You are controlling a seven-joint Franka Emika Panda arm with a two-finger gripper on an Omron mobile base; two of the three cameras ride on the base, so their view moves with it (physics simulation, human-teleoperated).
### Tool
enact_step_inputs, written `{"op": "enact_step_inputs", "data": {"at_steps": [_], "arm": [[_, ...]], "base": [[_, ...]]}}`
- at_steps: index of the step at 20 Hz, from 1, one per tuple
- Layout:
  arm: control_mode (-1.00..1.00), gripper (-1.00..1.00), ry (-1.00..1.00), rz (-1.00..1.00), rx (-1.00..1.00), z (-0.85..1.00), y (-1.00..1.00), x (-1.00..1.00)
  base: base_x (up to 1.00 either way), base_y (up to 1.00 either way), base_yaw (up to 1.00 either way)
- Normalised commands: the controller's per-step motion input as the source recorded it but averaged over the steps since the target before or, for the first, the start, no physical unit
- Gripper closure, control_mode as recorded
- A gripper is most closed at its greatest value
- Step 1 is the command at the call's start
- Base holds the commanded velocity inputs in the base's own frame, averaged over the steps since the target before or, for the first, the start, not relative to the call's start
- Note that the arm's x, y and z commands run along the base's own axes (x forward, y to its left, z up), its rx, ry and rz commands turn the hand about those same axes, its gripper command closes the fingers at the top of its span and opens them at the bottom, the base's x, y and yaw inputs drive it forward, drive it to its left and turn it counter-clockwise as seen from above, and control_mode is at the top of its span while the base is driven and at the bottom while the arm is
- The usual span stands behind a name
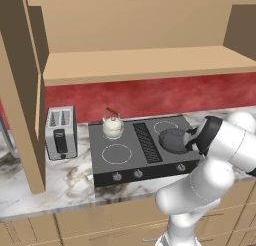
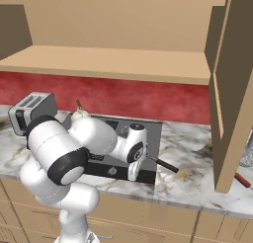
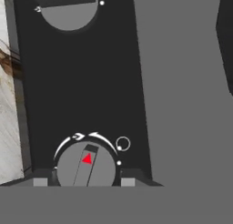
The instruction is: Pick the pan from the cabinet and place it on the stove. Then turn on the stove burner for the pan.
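Toaster (image 1: 61, 132) stands on the marble counter (image 1: 60, 182) to the left of the stove (image 1: 125, 162), and a cream kettle (image 1: 113, 126) sits on the stove's back-left ring. The cabinet (image 1: 140, 60) hangs above the stove with its shelf bare. Right of the ribbed vent, the pan (image 1: 173, 140) already rests on the stove over the near-right ring, its long handle reaching off the right edge toward the counter, as the right base view shows. The pincer (image 3: 84, 181) hangs over the front strip of the stove, and the hand view looks straight down on one round knob (image 3: 86, 166) with a red pointer; the two dark tips stand one to each side of that knob, apart and partly spread, and whether they already press its rim I cannot tell. So the knob lies directly ahead of the pincer, between its tips, with the knob's raised bar running roughly across the line joining the tips. Judging by this, placing is done and the turn of the knob is the step in hand.
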Motion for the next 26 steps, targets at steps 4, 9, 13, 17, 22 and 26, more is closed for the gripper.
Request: {"op": "enact_step_inputs", "data": {"at_steps": [4,9,13,17,22,26], "arm": [[-1.00,1.00,-0.08,0.14,-0.02,-0.08,-0.17,-0.27],[-1.00,1.00,-0.06,0.07,-0.01,-0.03,-0.39,-0.38],[-1.00,-1.00,-0.10,0.06,0.00,0.00,-0.26,-0.20],[-1.00,-1.00,-0.15,0.06,0.00,0.15,-0.29,0.00],[-1.00,-1.00,-0.16,0.08,0.00,0.28,-0.35,0.00],[-1.00,-1.00,-0.18,0.09,0.00,0.37,-0.38,0.00]], "base": [[0.00,0.00,0.00],[0.00,0.00,0.00],[0.00,0.00,0.00],[0.00,0.00,0.00],[0.00,0.00,0.00],[0.00,0.00,0.00]]}}
